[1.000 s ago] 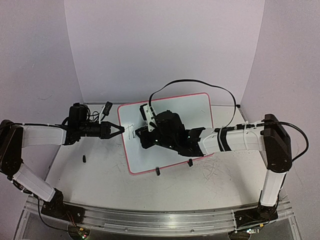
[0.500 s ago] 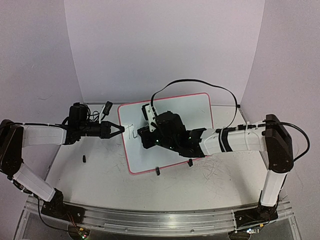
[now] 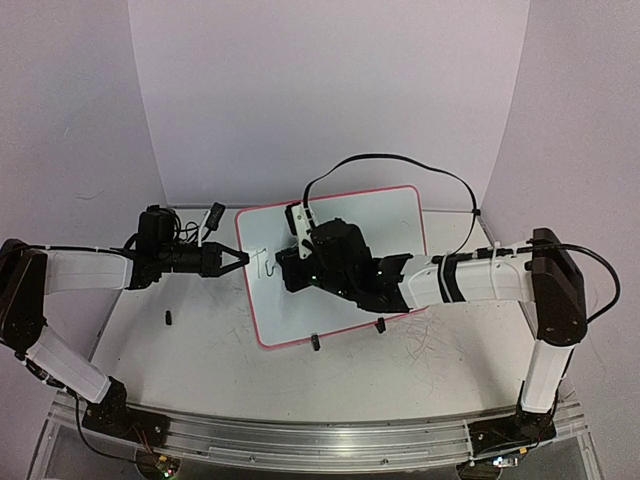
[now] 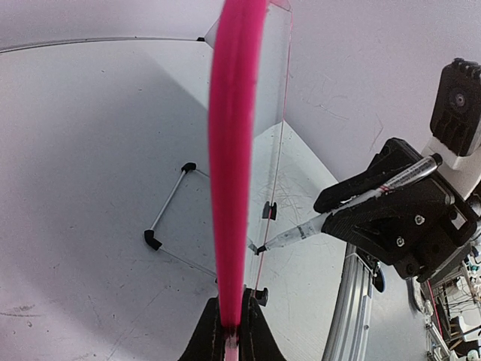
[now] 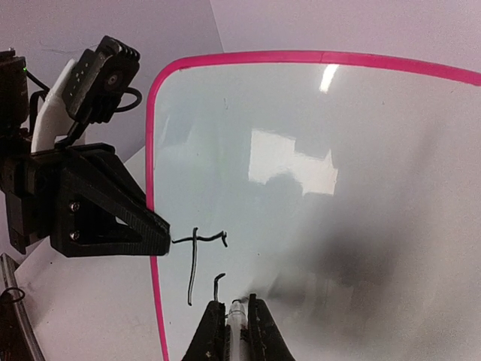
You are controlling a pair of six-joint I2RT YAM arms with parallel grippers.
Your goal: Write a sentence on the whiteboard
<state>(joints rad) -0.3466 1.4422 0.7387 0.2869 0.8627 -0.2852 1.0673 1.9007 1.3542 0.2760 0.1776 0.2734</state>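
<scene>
The whiteboard [image 3: 385,222], white with a pink rim, stands tilted in the middle of the table. My left gripper [image 3: 240,258] is shut on its left rim [image 4: 231,150], which the left wrist view shows edge-on between the jaws [image 4: 231,322]. My right gripper [image 3: 292,262] is shut on a marker [image 5: 239,314] whose tip touches the board face [image 4: 259,248]. Of the sentence [image 5: 194,256] only a black "T" and a short hooked stroke [image 5: 218,284] show, near the left rim. The right arm hides the board's lower middle in the top view.
Two black clip feet [image 3: 315,342] [image 3: 381,325] sit at the board's near edge, and a wire stand [image 4: 169,218] is behind it. A small black piece [image 3: 169,318] lies on the table at left. A black cable [image 3: 390,165] arcs over the board. Grey scribbles [image 3: 430,340] mark the table.
The right gripper has crept a little up and right along the board, and a short stroke has appeared beside the "T". The left arm has not moved.
</scene>
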